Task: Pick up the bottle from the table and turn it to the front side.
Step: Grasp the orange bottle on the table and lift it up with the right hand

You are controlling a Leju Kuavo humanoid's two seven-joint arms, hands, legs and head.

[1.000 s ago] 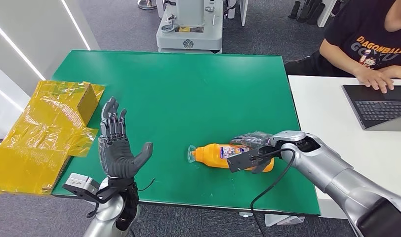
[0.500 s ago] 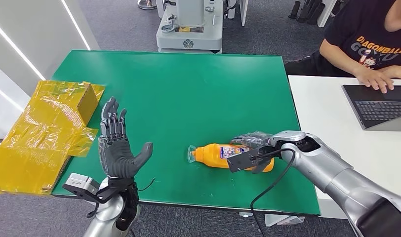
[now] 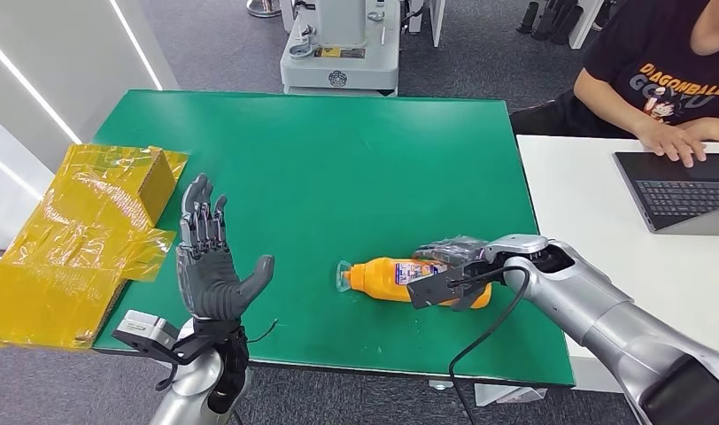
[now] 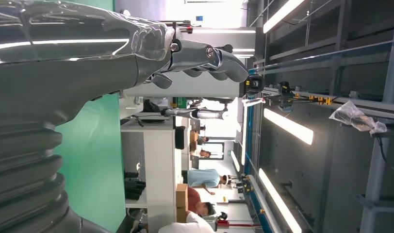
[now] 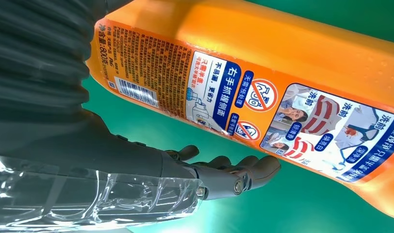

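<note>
Our right hand cups the lying orange detergent bottle, fingers apart, not yet gripping, ready to lift; our left hand waits spread wide.

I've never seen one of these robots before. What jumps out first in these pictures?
The bright orange bottle lies on its side near the front of the green table, with the robot's right hand at its base end. The left hand is raised at the table's front left edge, fingers spread and holding nothing. Crinkled yellow packaging sits off to the left.
</note>
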